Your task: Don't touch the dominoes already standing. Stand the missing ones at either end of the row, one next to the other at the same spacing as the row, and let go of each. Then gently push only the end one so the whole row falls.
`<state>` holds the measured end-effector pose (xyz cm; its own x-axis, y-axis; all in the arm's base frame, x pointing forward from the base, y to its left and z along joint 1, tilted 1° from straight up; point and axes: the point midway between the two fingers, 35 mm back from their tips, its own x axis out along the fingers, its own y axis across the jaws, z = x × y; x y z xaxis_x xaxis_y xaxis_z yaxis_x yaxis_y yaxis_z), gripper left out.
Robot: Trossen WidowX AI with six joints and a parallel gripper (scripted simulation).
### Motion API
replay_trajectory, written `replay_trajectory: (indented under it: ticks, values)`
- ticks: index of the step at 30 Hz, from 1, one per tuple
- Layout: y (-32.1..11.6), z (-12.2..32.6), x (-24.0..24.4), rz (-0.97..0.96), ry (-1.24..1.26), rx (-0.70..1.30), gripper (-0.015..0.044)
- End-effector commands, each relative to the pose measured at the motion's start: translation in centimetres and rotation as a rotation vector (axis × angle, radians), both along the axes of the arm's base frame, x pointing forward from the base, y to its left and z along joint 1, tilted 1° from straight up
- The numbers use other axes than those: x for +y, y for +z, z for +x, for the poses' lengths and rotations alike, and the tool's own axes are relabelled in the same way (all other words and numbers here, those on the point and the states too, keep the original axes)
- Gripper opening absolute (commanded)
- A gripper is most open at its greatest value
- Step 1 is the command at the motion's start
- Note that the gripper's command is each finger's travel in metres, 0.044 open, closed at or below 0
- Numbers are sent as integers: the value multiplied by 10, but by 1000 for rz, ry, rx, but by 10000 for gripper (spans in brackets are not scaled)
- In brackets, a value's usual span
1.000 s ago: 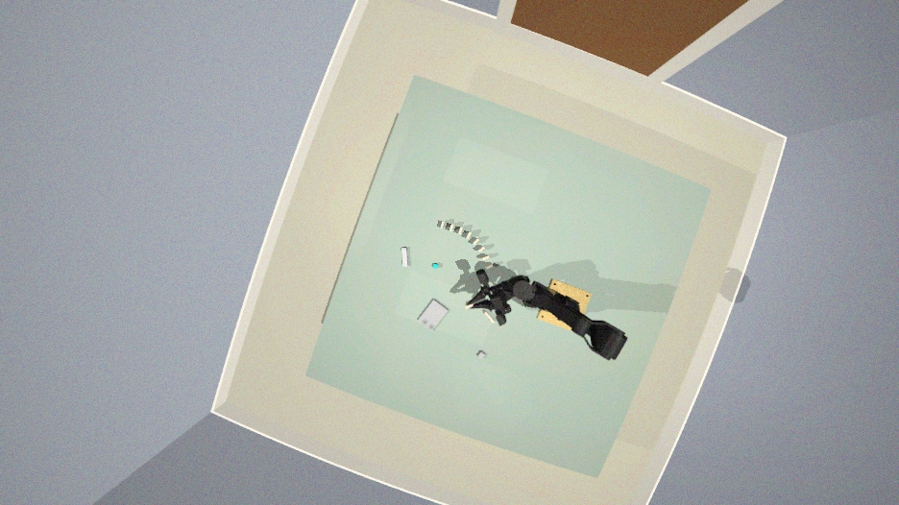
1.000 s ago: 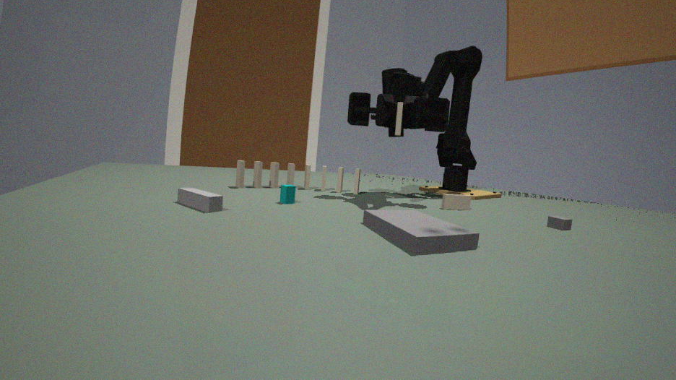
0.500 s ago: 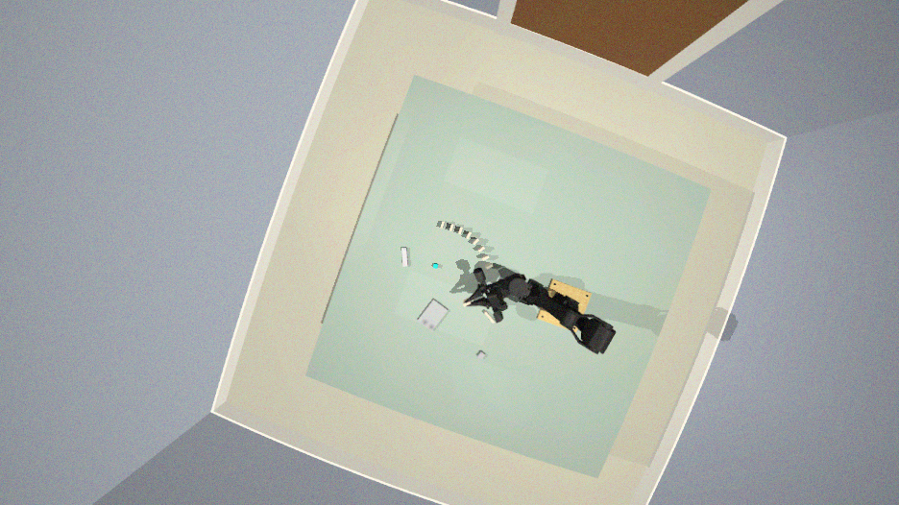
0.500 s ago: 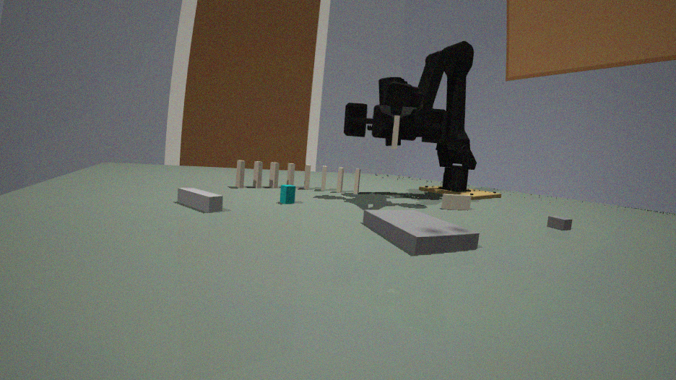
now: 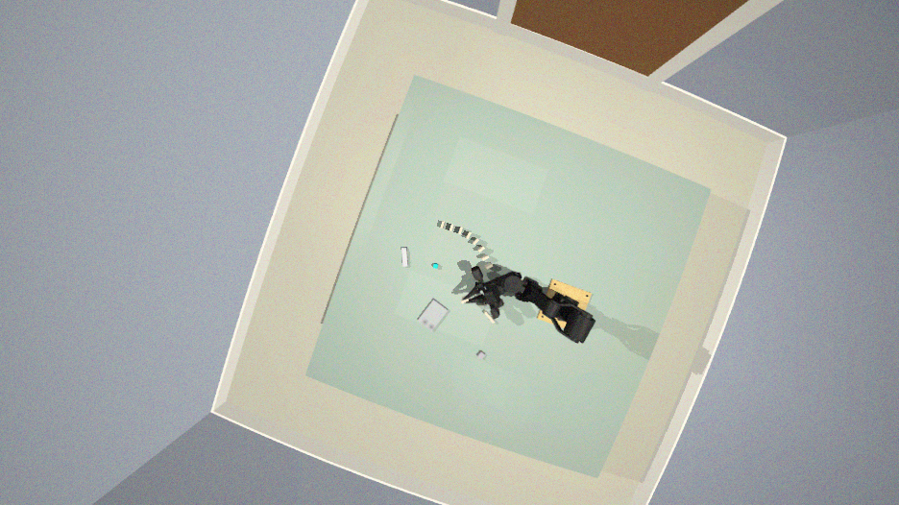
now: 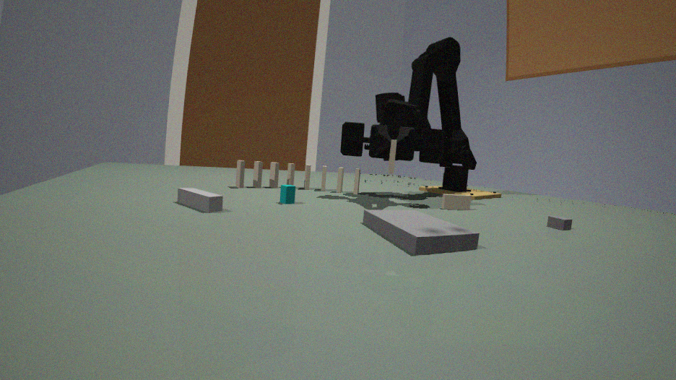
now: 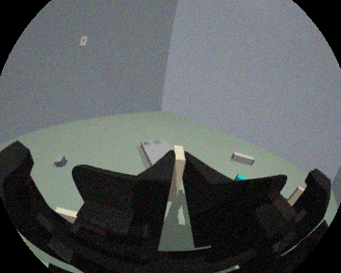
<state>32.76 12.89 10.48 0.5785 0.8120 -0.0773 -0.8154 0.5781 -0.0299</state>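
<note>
My gripper (image 5: 470, 298) (image 6: 393, 140) (image 7: 177, 155) is shut on a cream domino (image 5: 465, 300) (image 6: 392, 157) (image 7: 179, 154). The domino is upright in the exterior view, with its lower end above the table. A curved row of several standing cream dominoes runs from a far-end domino (image 5: 442, 224) (image 6: 240, 173) to a near-end domino (image 6: 356, 181) close to the arm. In the top view the gripper is below this near end. Another cream domino (image 5: 489, 317) (image 6: 456, 201) (image 7: 66, 213) lies on the table on the other side of the gripper.
A flat grey box (image 5: 433, 314) (image 6: 421, 225) (image 7: 156, 150) lies beyond the fingers. A teal block (image 5: 435, 265) (image 6: 287, 194) (image 7: 240, 178) stands inside the row's curve. A grey bar (image 5: 404, 256) (image 6: 199, 199) (image 7: 243, 158) and a small grey block (image 5: 480, 354) (image 6: 559, 222) (image 7: 60, 161) lie further out.
</note>
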Motion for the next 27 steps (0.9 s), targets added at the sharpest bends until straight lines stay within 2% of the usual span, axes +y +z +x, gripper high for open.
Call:
replay_trajectory:
  ticks: [1,15,27]
  values:
    - [-14,-1,1,-7,-1,9,21]
    - [-49,-5,3,-19,2,17,21]
    - [-50,-6,3,-19,3,17,21]
